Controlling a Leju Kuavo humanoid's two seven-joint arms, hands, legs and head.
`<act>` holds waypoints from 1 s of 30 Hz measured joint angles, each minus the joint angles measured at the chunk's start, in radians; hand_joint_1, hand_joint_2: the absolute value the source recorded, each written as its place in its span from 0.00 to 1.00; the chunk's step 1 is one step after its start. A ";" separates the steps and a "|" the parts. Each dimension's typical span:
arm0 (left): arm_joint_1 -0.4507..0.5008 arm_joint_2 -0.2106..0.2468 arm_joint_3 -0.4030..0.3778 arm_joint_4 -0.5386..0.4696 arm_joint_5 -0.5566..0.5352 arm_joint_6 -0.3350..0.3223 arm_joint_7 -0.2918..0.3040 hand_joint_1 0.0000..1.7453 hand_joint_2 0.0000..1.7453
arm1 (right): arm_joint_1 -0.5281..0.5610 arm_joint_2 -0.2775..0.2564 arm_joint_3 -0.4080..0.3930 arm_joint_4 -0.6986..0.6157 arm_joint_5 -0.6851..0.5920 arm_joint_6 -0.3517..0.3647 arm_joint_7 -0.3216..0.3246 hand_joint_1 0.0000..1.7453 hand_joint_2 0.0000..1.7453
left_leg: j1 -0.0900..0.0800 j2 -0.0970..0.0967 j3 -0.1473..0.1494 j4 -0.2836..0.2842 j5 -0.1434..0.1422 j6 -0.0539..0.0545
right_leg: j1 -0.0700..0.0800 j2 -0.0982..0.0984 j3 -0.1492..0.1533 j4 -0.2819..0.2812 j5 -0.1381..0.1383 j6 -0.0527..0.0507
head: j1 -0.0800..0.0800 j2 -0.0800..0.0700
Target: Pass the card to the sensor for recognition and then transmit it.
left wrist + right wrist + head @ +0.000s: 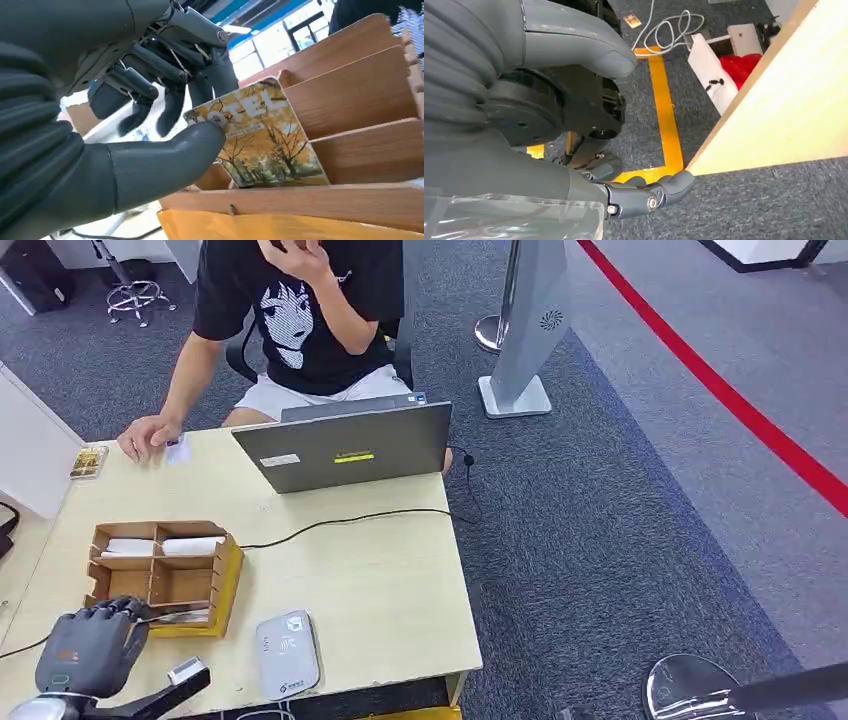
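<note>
**Left hand on a card at the wooden organizer**

We see a grey carpeted floor [620,540] crossed by a red line [720,390], and on it a pale wooden desk [380,590]. A person in a black printed T-shirt [300,310] sits at the far side behind a grey laptop [345,445], one hand [148,435] resting on the desk near a small card [89,461] at the far left corner. A black cable [340,520] runs across the desk from the laptop side toward the wooden organizer [160,575], which stands on the near left part of the desk and is split into compartments; two of its far compartments hold white items.

Our left hand [100,635] sits against the near edge of the organizer. In the left wrist view we see it pinching a card [260,135], printed with yellow autumn trees and the word HOTEL, between the thumb [165,155] and the darker fingers [170,107]; the card stands tilted in one of the organizer's slots, its lower edge behind the wooden divider.

The white card sensor [287,652] lies flat on the desk just beside the organizer, near the front edge.

Our right hand [644,197] hangs below the desk edge over the carpet and a yellow floor marking [664,110], its fingers extended with nothing in them.
</note>
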 joint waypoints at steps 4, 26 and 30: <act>-0.019 -0.004 0.020 0.003 -0.008 0.007 0.006 1.00 1.00 | 0.002 -0.001 0.023 -0.002 -0.012 -0.001 0.007 0.00 1.00 | 0.000 0.000 0.000 0.000 0.000 0.000 | 0.000 0.000 0.000 0.000 0.000 0.000 | 0.000 0.000; -0.362 -0.024 0.065 -0.068 0.066 -0.200 0.120 1.00 1.00 | 0.021 -0.012 0.042 -0.023 0.084 0.067 0.027 0.00 1.00 | 0.000 0.000 -0.001 0.001 0.001 0.001 | 0.000 0.000 0.000 0.000 0.002 -0.001 | 0.001 0.000; -0.391 -0.041 0.077 -0.037 0.064 -0.193 0.132 1.00 1.00 | 0.020 -0.007 0.032 -0.024 0.094 0.042 0.027 0.00 1.00 | 0.000 0.001 0.000 0.001 0.001 0.001 | 0.000 0.001 0.000 0.000 0.002 -0.001 | 0.000 0.000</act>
